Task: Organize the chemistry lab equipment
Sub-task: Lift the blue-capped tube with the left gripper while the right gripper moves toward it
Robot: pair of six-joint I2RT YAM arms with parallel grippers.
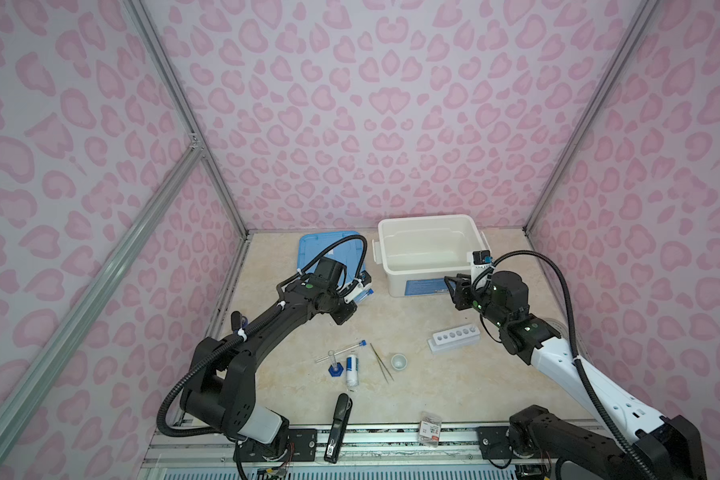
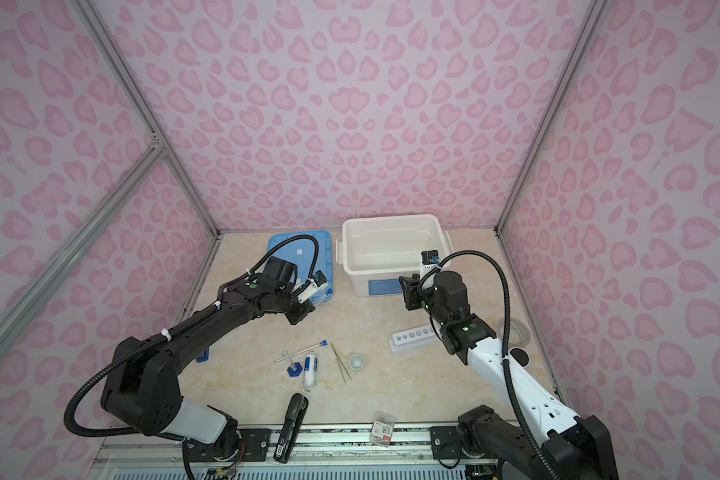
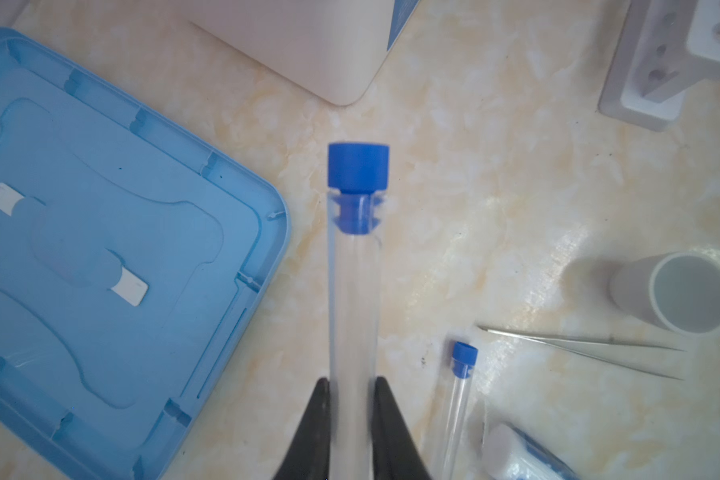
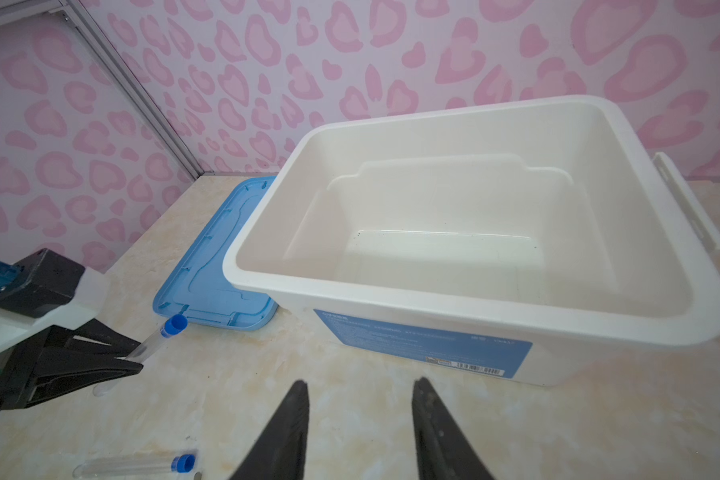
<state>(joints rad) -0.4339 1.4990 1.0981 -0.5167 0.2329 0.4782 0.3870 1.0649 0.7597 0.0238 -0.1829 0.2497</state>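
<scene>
My left gripper [image 3: 352, 384] is shut on a clear tube with a blue cap [image 3: 354, 291], held above the table beside the blue lid; both top views show it [image 1: 368, 293] [image 2: 326, 296]. My right gripper [image 4: 360, 388] stands open and empty in front of the white bin [image 1: 422, 219]. On the table lie a second blue-capped tube [image 1: 341, 351], a blue-based small cylinder [image 1: 334, 365], a white blue-labelled bottle [image 1: 352, 370], metal tweezers [image 1: 381, 361] and a tiny white cup [image 1: 398, 360]. The six-hole white rack [image 1: 454, 337] has no tubes in it.
The blue lid [image 1: 308, 249] lies flat at the back left, next to the bin. A black stapler [image 1: 338, 428] and a small packet [image 1: 430, 428] sit at the front edge. A tape roll [image 2: 516, 330] lies behind my right arm. Patterned walls close three sides.
</scene>
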